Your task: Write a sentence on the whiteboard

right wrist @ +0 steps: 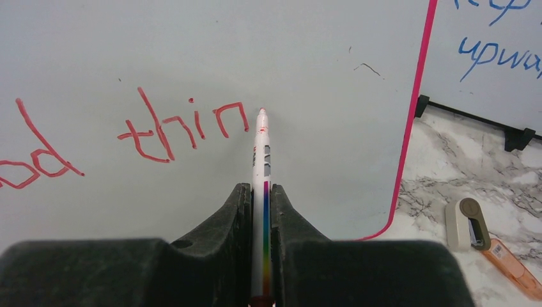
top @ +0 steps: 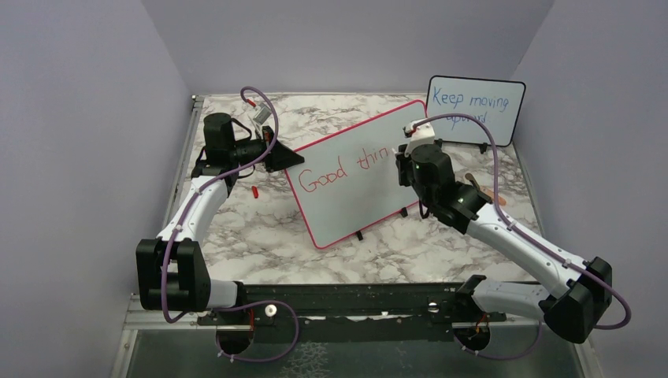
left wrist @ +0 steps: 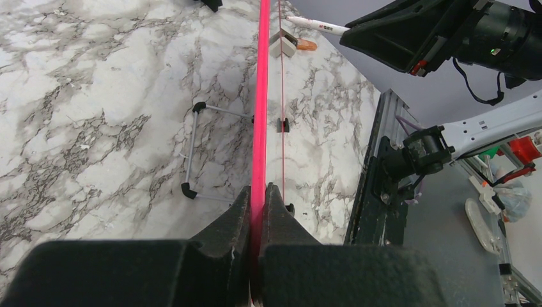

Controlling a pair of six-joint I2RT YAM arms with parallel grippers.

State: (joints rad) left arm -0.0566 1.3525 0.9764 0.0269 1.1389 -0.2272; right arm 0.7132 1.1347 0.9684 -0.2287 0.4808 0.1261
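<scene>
**While the Board Is Braced: Second Word in Progress**

Because a free-standing board would shift under pen pressure, the left gripper (left wrist: 258, 192) is clamped on the red-pink frame of the whiteboard (top: 346, 209), one finger on each face of the edge. The whiteboard stands near the middle of the marble table (top: 260, 228), between the two arms. It rests on small black feet, its face leaning back and turned toward the right arm. This hold appears intended to keep the writing surface steady.

The right gripper (right wrist: 259, 188) is clenched on a white marker (right wrist: 261, 160), the barrel running out between the fingers with the tip forward. The tip hovers just off the board, right of the last red letter. This suits a pen that must press lightly and track sideways.

Legible writing:
- The sentence (right wrist: 182, 125) reads "Good thin" in red marker, on one line. Judged against a full sentence, the second word looks unfinished.
- The smaller black-framed board (top: 475, 110), behind and to the right, reads "Keep moving" in blue, with "upward" below, partly hidden in the top view.
- The marker barrel carries a rainbow stripe and small grey print, too small to read.

A small red cap-like piece (top: 254, 190) lies on the table near the left gripper
</scene>
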